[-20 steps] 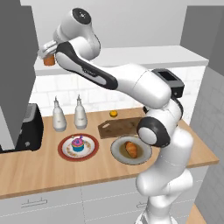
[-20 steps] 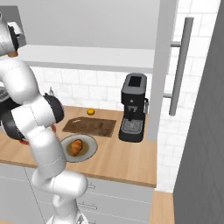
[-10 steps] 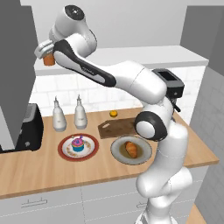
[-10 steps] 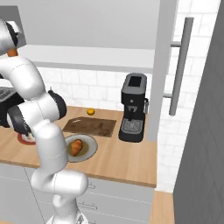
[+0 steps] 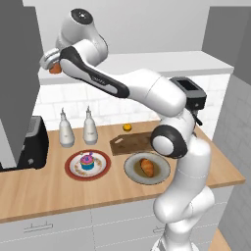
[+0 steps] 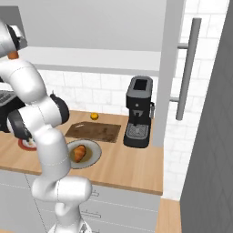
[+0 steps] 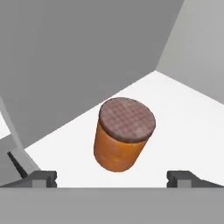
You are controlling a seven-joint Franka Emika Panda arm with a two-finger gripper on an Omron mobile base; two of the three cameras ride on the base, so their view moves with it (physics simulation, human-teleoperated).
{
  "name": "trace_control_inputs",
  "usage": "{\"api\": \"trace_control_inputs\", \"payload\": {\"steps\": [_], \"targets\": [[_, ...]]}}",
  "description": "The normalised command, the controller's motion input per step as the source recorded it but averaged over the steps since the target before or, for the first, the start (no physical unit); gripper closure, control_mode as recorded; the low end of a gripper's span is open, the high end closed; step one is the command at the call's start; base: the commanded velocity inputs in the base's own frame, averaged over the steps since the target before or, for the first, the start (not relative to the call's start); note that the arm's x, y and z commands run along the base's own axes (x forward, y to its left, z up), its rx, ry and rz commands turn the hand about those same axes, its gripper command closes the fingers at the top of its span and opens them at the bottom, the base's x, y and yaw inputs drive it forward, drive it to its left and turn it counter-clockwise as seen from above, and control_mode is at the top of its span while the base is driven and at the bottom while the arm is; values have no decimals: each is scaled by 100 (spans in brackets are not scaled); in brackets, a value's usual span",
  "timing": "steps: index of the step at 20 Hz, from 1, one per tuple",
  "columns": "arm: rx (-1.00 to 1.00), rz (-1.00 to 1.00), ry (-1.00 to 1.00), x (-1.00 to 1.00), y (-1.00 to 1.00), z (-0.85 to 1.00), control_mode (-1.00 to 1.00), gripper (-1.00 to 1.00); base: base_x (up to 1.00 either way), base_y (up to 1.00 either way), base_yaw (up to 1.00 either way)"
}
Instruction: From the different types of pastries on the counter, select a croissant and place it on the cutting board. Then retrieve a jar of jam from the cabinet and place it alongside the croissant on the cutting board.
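**Jam jar on the cabinet shelf, gripper spread before it**

Jam jar (image 7: 124, 133): one, standing on the white cabinet shelf (image 7: 183, 118), seen from the hand view with its brown lid tipped toward the camera. Its long axis runs from base to lid, and it appears slanted here because the hand itself is tilted. The gripper (image 7: 112, 177) sits just short of the jar with its two fingertips (image 7: 41, 177) spread wide, one to each side of the view, and nothing between them; the jar is apart from both. Grey cabinet walls close in behind and beside the jar.

From the left base view, nearest on the counter (image 5: 59, 193) are two plates. One grey plate (image 5: 162, 171) carries the single croissant (image 5: 146, 167), its long axis running roughly front to back. One red-rimmed plate (image 5: 100, 169) holds the single cupcake (image 5: 87, 160). Behind the grey plate lies one cutting board (image 5: 132, 143), bare. Beyond it sits one small orange ball (image 5: 127, 127) near the tiled wall, and two white bottles (image 5: 65, 131) stand side by side behind the cupcake plate. A black appliance (image 5: 32, 147) stands at the counter's left end. A black coffee machine (image 6: 139, 111) stands to the right of the board in the right base view. Farthest up, the arm reaches to the cabinet (image 5: 17, 73) at the jar's level.
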Motion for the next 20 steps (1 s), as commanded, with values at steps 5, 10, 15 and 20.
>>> {"api": "trace_control_inputs", "payload": {"steps": [5,10,15,20], "targets": [[5,-1,-10,30,-3,-46,-100,-100,0,0,0],[13,-2,-3,37,8,-6,-100,-100,0,0,0],[17,-1,0,5,39,0,-100,-100,0,0,0],[12,0,0,20,20,-1,-100,-100,0,0,0]]}}
